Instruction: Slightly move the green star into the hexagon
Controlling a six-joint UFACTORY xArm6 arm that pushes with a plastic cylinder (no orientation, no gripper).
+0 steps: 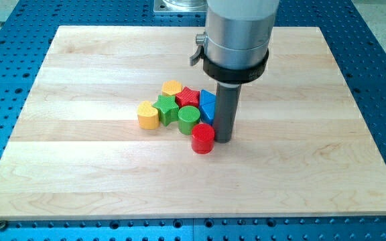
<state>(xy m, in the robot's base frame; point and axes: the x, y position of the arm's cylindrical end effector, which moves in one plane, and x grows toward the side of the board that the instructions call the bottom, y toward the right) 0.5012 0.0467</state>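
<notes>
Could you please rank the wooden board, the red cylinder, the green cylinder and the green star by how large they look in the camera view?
1. The wooden board, by far the largest.
2. The red cylinder, though it sits nearest the view's bottom, which may flatter it.
3. The green cylinder and the green star look about alike; the star is partly hidden, so I won't separate them.

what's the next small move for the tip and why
Probably bring my tip round the view's bottom of the cluster. It sits right of the red cylinder, while the green star lies across the cluster beside the yellow hexagon-like block.
</notes>
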